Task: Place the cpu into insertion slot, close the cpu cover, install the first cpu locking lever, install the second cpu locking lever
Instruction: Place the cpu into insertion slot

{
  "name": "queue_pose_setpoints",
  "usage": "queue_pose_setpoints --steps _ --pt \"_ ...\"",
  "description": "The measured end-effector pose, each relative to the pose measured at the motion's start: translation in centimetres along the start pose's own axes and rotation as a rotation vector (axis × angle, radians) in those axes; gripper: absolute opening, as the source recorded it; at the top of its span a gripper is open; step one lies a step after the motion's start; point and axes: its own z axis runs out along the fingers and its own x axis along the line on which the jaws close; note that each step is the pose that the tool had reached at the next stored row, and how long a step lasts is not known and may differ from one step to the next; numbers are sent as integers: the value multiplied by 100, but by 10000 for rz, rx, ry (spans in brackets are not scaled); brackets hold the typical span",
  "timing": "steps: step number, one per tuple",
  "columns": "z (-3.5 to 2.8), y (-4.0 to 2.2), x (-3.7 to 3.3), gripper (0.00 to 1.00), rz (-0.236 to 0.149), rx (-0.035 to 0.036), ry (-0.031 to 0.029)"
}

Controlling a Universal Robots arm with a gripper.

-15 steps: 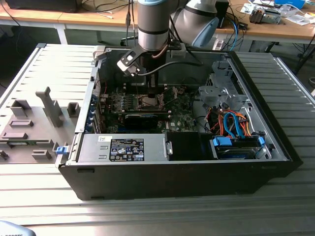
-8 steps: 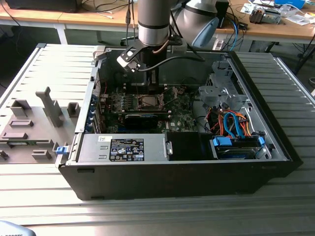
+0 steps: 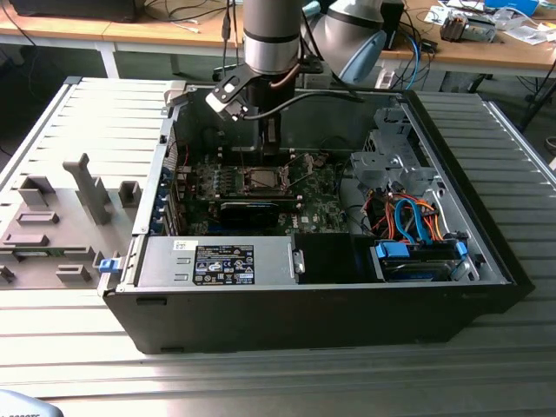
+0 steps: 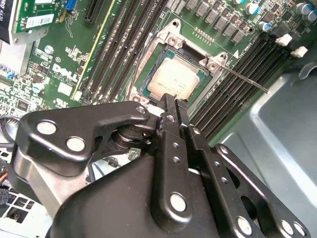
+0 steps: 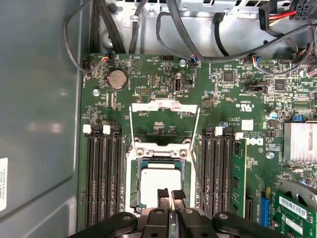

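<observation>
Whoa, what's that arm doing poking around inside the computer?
A robot arm is reaching down into an open computer case. Its gripper sits right at the edge of the cpu, which lies in the insertion slot on the green motherboard. The cpu cover is flipped open, and a thin locking lever sticks out unlatched.

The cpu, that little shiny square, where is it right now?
In both wrist views the cpu lies in the insertion slot on the green motherboard, between the black memory slots, right beside the tool.
</observation>
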Motion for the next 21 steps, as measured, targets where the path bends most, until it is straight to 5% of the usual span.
queue_pose_setpoints --steps 21 --pt "-309 9 -5 16 -1 1 -7"
